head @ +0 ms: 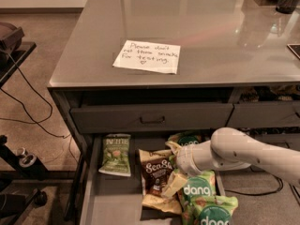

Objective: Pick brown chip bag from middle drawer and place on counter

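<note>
Conceivably, the dang bag point(199, 190) just right of the brown chip bag point(157, 172) is snagged by the end effector point(173, 181) between them, though its jaws are open.

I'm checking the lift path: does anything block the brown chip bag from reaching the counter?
Nothing visible does: the claw is at the edge of the brown chip bag, and the drawer above is shut.

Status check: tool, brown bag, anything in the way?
Tool in middle drawer, at edge of brown chip bag. Bag flat, not yet lifted. Dang bags crowd alongside.
</note>
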You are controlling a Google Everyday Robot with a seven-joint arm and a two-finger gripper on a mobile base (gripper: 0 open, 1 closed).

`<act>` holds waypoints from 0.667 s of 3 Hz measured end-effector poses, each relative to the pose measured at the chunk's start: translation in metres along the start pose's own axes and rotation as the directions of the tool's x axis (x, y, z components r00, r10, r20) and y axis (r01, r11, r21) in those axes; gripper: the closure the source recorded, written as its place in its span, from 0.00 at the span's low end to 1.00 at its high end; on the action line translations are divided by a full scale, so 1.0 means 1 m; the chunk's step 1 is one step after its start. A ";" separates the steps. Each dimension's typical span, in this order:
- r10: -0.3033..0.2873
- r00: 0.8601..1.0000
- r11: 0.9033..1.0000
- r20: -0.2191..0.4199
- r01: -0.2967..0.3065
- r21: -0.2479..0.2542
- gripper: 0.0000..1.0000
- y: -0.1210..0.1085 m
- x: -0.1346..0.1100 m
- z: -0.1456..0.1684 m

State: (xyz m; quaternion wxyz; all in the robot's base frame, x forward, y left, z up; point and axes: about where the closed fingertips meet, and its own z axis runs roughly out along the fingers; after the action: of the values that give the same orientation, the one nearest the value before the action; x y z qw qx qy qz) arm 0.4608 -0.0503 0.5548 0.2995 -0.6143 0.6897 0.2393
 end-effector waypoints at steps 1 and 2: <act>-0.030 0.999 1.000 -0.024 0.030 -0.006 0.00 0.002 0.014 0.028; -0.063 0.996 0.998 -0.065 0.061 -0.024 0.00 0.004 0.024 0.057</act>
State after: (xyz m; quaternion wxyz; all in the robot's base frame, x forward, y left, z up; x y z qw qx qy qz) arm 0.4626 -0.0266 0.4974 0.2770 -0.6462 0.6771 0.2172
